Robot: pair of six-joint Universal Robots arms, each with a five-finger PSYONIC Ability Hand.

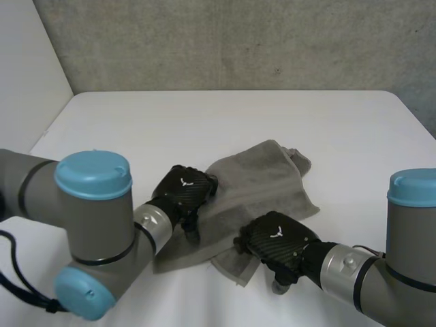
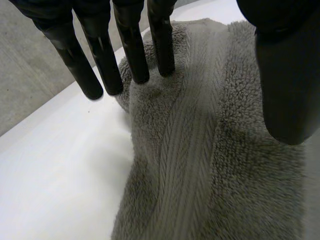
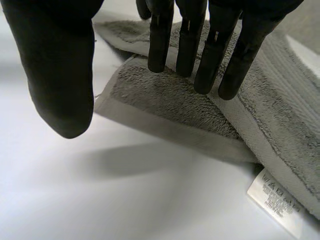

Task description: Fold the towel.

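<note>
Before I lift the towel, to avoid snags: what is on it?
The left hand is just above the towel at its left edge, the right hand just above its near folded corner. Anything beneath is covered.

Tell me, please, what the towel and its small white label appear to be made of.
The towel looks like grey terry cloth, likely cotton: matte, with a fluffy pile crossed by a flat ribbed band. Its label seems to be a thin white fabric tag with fine grey print; its exact material is unclear.

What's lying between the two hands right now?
In the head view, only the grey towel lies between the left hand and the right hand.
</note>
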